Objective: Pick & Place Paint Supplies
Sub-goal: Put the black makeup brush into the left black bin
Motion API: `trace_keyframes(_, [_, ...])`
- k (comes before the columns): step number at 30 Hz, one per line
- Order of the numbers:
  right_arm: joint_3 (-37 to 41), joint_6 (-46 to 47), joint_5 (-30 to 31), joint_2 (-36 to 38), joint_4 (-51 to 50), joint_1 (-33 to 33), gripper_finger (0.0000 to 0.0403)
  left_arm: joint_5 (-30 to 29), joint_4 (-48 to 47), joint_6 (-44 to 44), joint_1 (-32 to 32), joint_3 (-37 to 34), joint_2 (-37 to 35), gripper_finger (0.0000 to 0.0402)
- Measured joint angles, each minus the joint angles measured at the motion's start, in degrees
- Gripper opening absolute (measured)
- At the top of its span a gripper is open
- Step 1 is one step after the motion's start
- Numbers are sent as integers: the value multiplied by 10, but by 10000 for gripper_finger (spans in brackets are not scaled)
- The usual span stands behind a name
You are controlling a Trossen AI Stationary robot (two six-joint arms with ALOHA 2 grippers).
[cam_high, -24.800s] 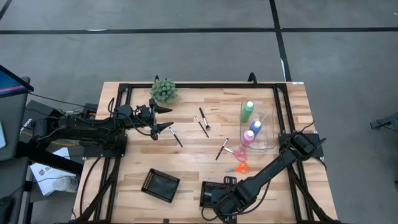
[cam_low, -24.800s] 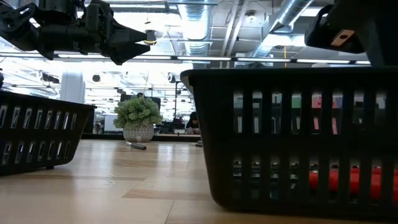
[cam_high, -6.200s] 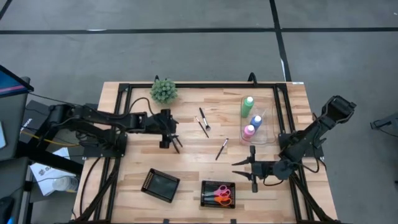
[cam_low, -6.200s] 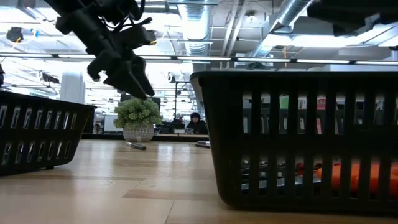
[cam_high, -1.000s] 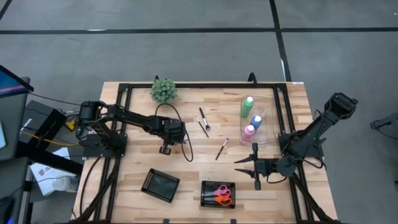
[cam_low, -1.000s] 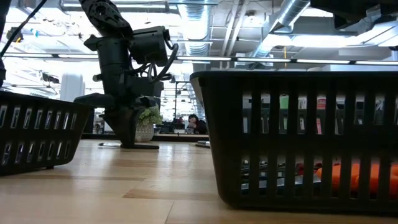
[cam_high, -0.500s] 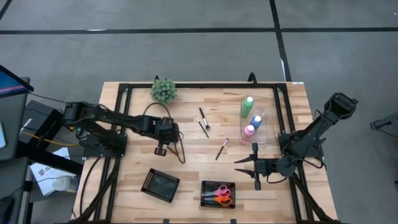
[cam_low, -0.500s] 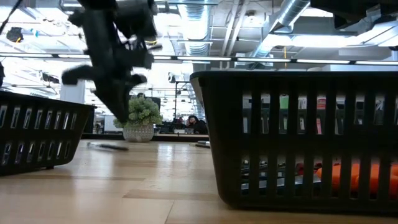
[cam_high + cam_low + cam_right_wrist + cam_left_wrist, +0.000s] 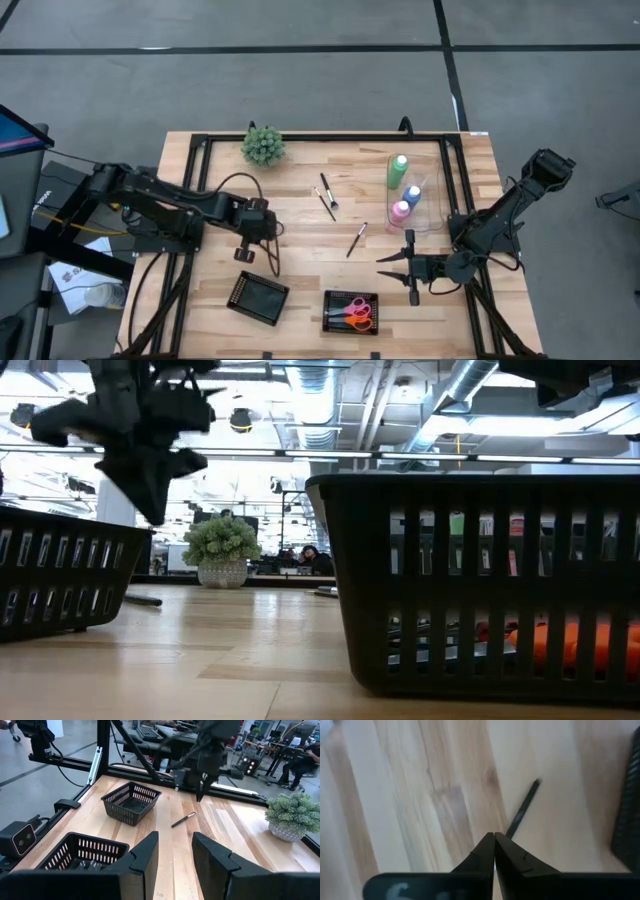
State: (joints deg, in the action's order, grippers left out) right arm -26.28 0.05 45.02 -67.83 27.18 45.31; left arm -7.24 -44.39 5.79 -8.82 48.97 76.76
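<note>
Since half a second ago the brush (image 9: 273, 263) has slid nearer the left black tray (image 9: 258, 297); it lies flat on the worktop (image 9: 310, 270), no longer gripped. Left hand (image 9: 247, 256) hovers just above it, fingers closed on nothing. Scissors (image 9: 354, 310) lie in the second tray (image 9: 349, 311). Three bottles (image 9: 403, 195) stand at the right side. Right hand (image 9: 398, 265) waits near them, fingers parted, empty.
</note>
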Motion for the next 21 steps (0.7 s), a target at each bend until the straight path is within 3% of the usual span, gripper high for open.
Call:
trace_keyframes(4, [0, 0, 0, 0, 0, 0, 109, -1, -8, -7, 8, 0, 46, 46])
trace_keyframes(14, [0, 0, 0, 0, -1, 0, 109, 32, -11, -3, 9, 0, 139, 196])
trace_keyframes(21, [0, 0, 0, 0, -2, 0, 109, 54, 30, 12, 9, -21, 153, 216])
